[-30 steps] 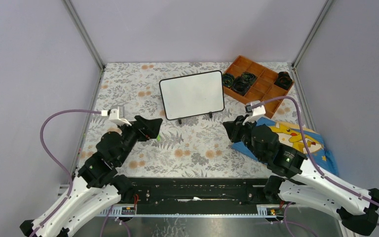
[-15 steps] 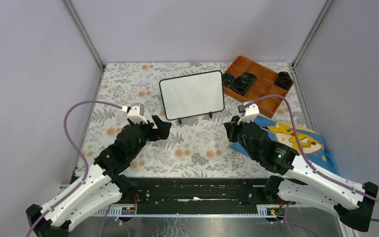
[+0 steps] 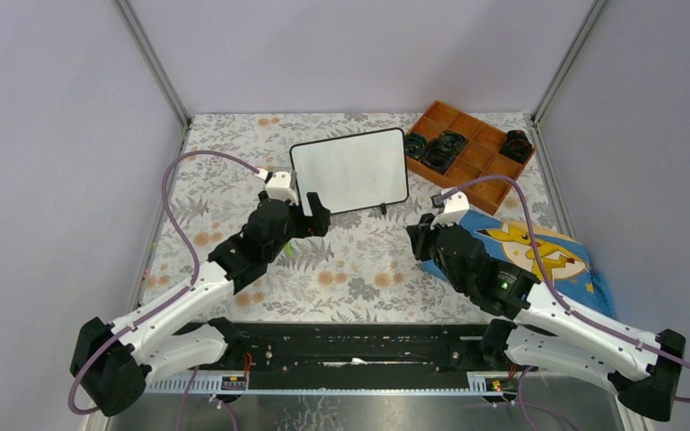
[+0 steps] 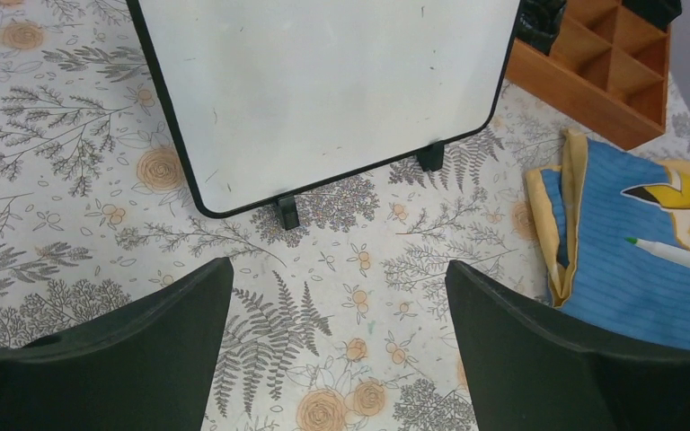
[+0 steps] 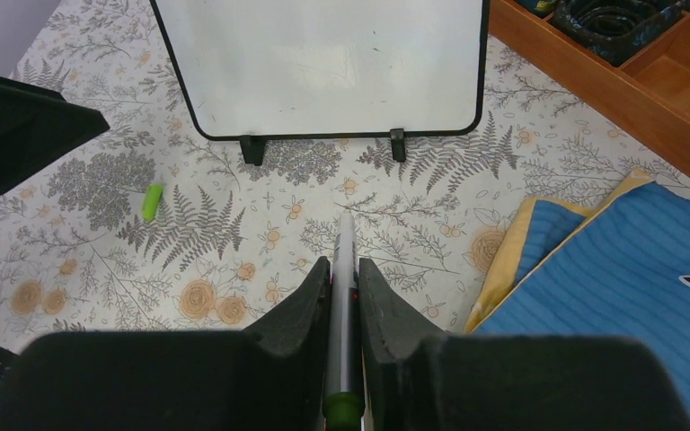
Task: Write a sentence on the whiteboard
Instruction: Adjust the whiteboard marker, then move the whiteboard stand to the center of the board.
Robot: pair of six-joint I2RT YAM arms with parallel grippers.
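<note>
Blank whiteboard [image 3: 349,172] stands propped on its feet, far centre of worktop [image 3: 234,162].
Judged light, stiff, easily tipped: steady by frame edge; left hand [image 4: 337,269] spread before it, right hand [image 5: 343,269] pinches a marker [image 5: 344,233].

The top camera sits above and behind my two bases, looking down and forward across the whole desk [image 3: 234,153], far enough back to hold both arms. My left wrist camera looks out through the wide gap of my left claw [image 4: 339,269], forward and down, close to the whiteboard [image 4: 323,90], so its top is cut off. My right wrist camera looks past my right claw [image 5: 343,268] and the marker [image 5: 344,235] pinched in it, from farther back. Both wrist views share the whiteboard's lower edge, its feet [image 4: 287,214] and the blue cloth [image 4: 629,260].
</note>
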